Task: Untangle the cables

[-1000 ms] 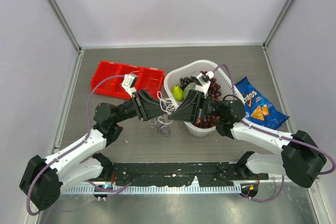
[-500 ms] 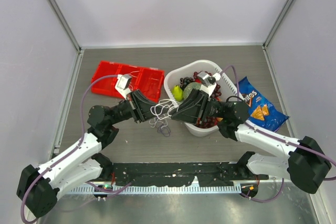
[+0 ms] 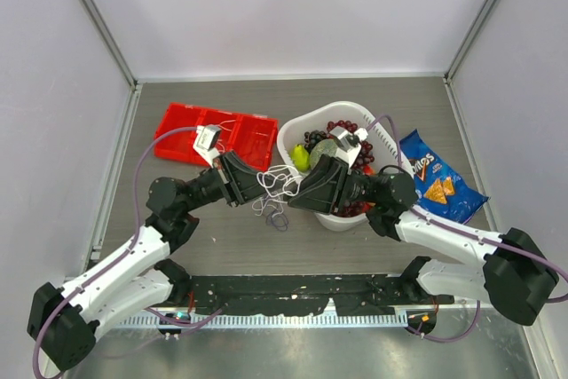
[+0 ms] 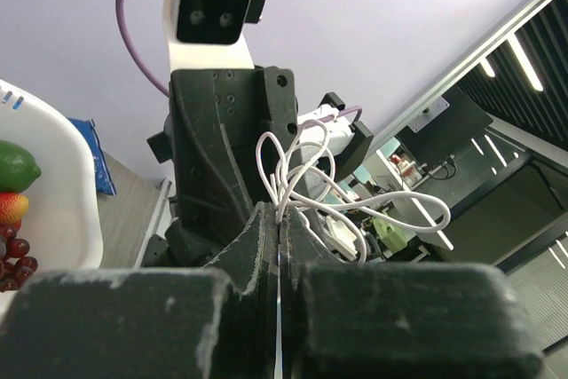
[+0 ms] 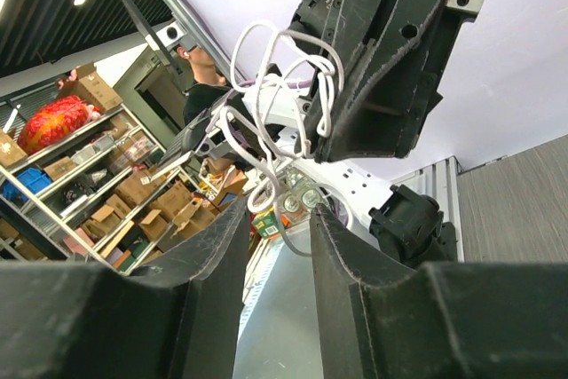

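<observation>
A loopy white cable (image 3: 277,181) hangs in the air between my two grippers, just left of the white basket. My left gripper (image 3: 256,185) is shut on a strand of it; the left wrist view shows the white cable (image 4: 306,175) rising in loops from the closed jaws of the left gripper (image 4: 280,217). My right gripper (image 3: 299,193) faces it from the right, open. In the right wrist view the white loops (image 5: 266,122) dangle at the tips of the right gripper (image 5: 277,219). A thin purplish-grey cable (image 3: 278,217) lies coiled on the table below. No red cable shows.
A red compartment tray (image 3: 182,135) lies at the back left. A white basket (image 3: 293,130) holding grapes, a green pear and other fruit stands behind the right gripper. A blue chips bag (image 3: 432,175) lies at the right.
My left arm has barely moved and the white cable still hangs between the two grippers. The right gripper has shifted slightly.
</observation>
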